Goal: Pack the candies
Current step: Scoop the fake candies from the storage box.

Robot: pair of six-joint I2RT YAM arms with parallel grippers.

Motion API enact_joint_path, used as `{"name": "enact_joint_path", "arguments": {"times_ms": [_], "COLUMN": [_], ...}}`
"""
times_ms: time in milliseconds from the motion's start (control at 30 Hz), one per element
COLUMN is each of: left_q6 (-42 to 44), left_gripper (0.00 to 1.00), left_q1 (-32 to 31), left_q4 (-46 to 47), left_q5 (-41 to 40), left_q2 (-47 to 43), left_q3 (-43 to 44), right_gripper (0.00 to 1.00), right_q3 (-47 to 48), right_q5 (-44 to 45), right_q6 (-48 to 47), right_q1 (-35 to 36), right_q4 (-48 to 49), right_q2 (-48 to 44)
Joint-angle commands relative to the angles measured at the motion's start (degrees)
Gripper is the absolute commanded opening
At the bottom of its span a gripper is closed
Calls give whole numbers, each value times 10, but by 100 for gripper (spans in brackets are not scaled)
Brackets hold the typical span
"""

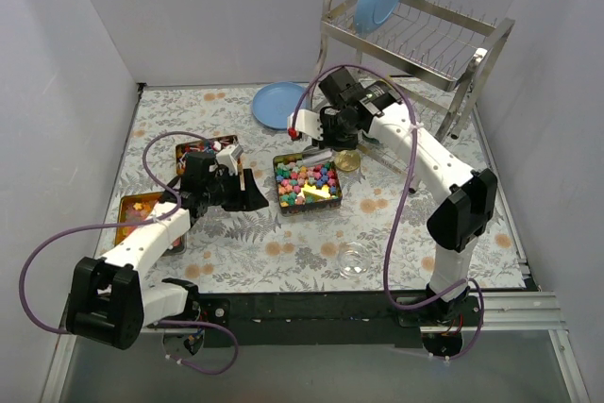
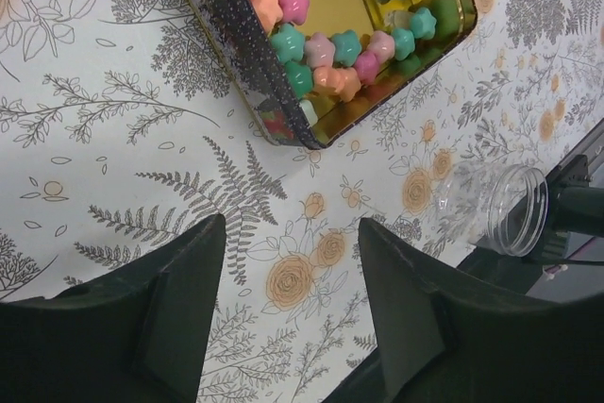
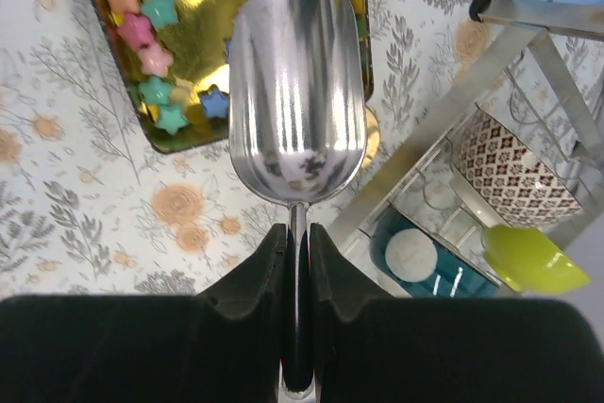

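Candies (image 3: 156,58): light, probably hard star sweets, likely to roll; take by metal scoop (image 3: 297,92), pinched in right gripper (image 3: 297,238). Left gripper (image 2: 291,233) spread, empty.

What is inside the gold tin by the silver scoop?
Little star-shaped candies in pink, green, blue and orange, with bare gold floor showing between them. The silver metal scoop in the right hand covers part of the gold tin from its camera, so anything beneath is hidden.

Bright, even, diffuse light; soft shadows. Glare streaks on scoop (image 3: 297,92); near fingers (image 2: 142,327) dark, slightly blurred.
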Motion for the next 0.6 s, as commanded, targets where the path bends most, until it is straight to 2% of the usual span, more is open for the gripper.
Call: {"name": "enact_joint_path", "arguments": {"times_ms": [0, 100, 367, 567], "left_q6": [-32, -47, -68, -76], "left_gripper": [54, 49, 50, 50], "left_q1": [3, 3, -12, -19], "left_q4": [92, 122, 173, 235], "left_q5": [17, 22, 34, 51], "left_q2": [9, 14, 25, 21], "left_q3": [-38, -56, -108, -137], "right_gripper": [1, 1, 1, 1], "right_q3": [28, 31, 0, 2], "right_q5": [127, 177, 303, 334], "right_q6": [-35, -48, -82, -97], "right_q1": [28, 49, 91, 103], "right_q4": [7, 3, 29, 23], "right_q2": [31, 45, 68, 92]}}
